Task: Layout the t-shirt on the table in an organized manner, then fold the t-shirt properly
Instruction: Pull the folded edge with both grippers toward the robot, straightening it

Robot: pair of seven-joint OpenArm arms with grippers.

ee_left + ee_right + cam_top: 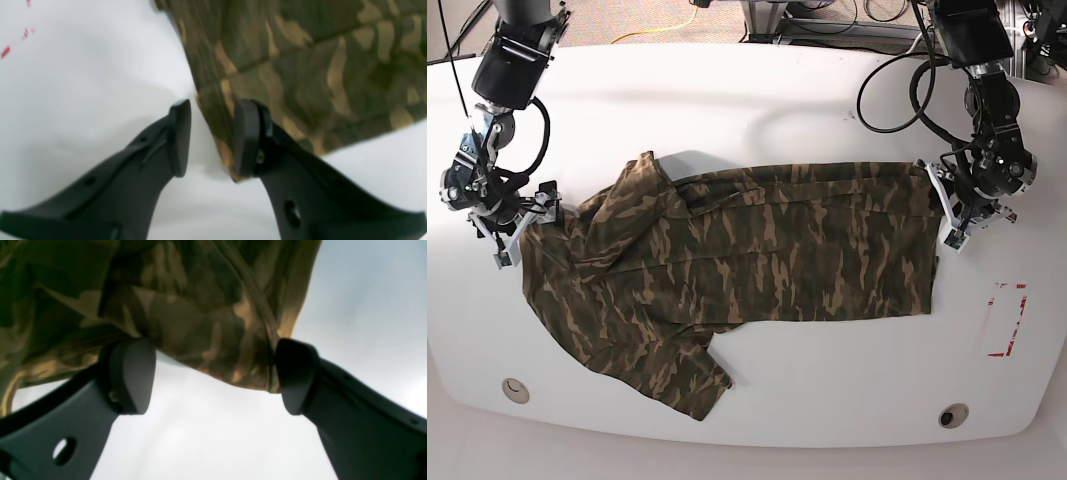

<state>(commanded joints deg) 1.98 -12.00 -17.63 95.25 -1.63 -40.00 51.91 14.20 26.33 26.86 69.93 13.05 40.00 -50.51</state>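
Black fingers (180, 136) of the left gripper (211, 138) fill the near field of the left wrist view, slightly parted, straddling the corner edge of the t-shirt (300, 66); one pad is over cloth, the other over bare white desk (83, 100). Cloth edge lies in the gap, not pinched as far as can be seen. Contact with the fabric uncertain; blur.

Right gripper (213, 376): fingers (133, 373) spread wide, a bunched fold of camouflage cloth (183, 306) hanging between and above them. Right-hand pad touches or nearly touches the fold's edge; cannot tell which.

Base view: one t-shirt (757, 250), camouflage print, spread lengthwise across the desk (727, 100), mostly flat. Rumpled toward the right gripper (512, 225), where a sleeve stands up in a peak. Second sleeve lies at the near edge. Hem end sits by the left gripper (957, 215).

Count: two arms, one shirt, two round grommet holes (953, 415) near the front edge, one red-outlined rectangle (1004, 320) beside the hem end, well clear of the cloth.

No readable writing or labels.
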